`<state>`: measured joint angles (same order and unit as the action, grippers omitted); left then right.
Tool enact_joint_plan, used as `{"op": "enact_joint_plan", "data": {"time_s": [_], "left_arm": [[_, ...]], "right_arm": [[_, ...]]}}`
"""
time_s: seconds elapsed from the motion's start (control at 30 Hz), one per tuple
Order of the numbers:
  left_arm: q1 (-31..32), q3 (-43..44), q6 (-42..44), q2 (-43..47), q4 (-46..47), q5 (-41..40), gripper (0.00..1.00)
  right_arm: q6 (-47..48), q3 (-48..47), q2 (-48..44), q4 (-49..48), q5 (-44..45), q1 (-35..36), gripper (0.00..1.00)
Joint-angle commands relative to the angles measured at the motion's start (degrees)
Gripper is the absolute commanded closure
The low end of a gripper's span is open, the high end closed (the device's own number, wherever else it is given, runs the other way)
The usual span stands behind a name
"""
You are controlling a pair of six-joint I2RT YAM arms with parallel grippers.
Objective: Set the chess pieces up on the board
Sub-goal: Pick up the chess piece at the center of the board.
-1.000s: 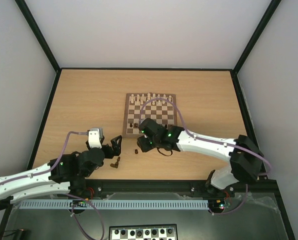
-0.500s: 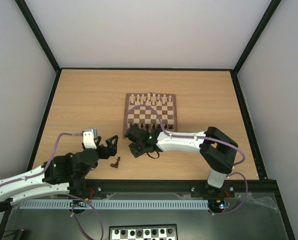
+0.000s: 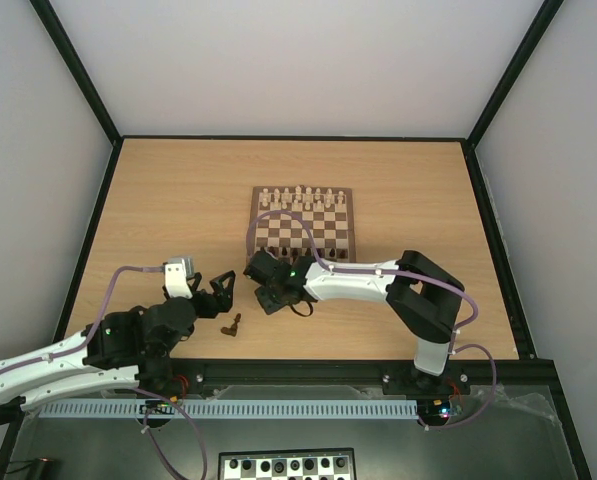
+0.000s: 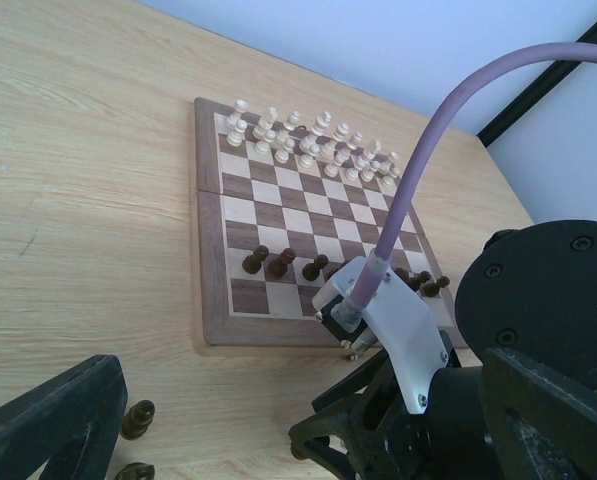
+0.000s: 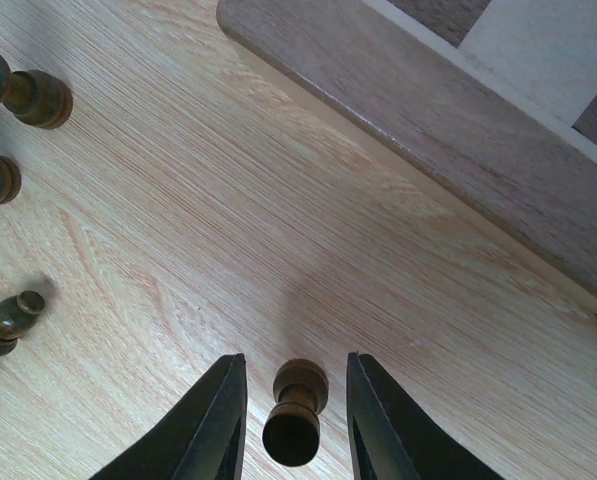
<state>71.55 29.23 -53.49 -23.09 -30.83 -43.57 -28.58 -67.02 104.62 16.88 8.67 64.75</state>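
Note:
The wooden board (image 3: 252, 238) lies mid-table, with pale chessmen (image 3: 303, 196) on its far rows and a few dark chessmen (image 4: 268, 262) on its near rows. My right gripper (image 3: 266, 296) is low over the table just off the board's near left corner, open. A dark pawn (image 5: 296, 410) stands upright between its fingers (image 5: 210, 430), touching neither. The board's border (image 5: 458, 110) is just beyond. My left gripper (image 3: 223, 296) is open and empty, to the left of the right one. Loose dark chessmen (image 3: 233, 326) lie beside it.
More loose dark chessmen (image 5: 23, 95) lie on the table left of the pawn; two of them show in the left wrist view (image 4: 136, 418). A black-and-white board (image 3: 288, 465) sits below the table's front edge. Black frame rails edge the table.
My right gripper has moved from the board's near edge left and down onto the table, and now straddles the pawn. My left arm has drawn back a little to the left.

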Motion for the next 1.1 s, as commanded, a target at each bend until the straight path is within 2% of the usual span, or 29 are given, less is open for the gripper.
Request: {"op": "enact_joint_plan", "data": {"time_s": [0.0,0.17,0.33,0.47,0.67,0.8,1.07], "left_arm": [[-0.4,-0.2,-0.2,0.5,-0.7,-1.3,0.01],[-0.4,-0.1,0.1,0.4,-0.4,-1.3,0.01],[-0.4,-0.1,0.6,0.0,0.2,-1.3,0.0],[-0.4,-0.1,0.9,-0.6,0.7,-1.2,0.0],[-0.4,0.0,1.3,-1.5,1.4,-1.0,0.0],[-0.4,0.0,1.5,-1.6,1.7,-1.0,0.01],[-0.4,0.0,2.1,-2.3,2.6,-0.5,0.0]], "right_arm": [[-0.2,-1.4,0.8,3.9,1.4,0.6,0.72],[-0.5,-1.3,0.4,4.6,1.7,0.6,0.81],[-0.5,-1.1,0.1,5.2,2.0,0.8,0.81],[-0.6,-1.2,-0.3,6.0,2.9,0.9,0.86],[-0.9,-1.0,-4.9,9.3,8.8,0.3,0.86],[-0.9,0.9,-9.7,10.8,10.5,-2.5,0.85],[-0.3,7.5,-18.6,10.8,10.3,-13.0,0.85]]}}
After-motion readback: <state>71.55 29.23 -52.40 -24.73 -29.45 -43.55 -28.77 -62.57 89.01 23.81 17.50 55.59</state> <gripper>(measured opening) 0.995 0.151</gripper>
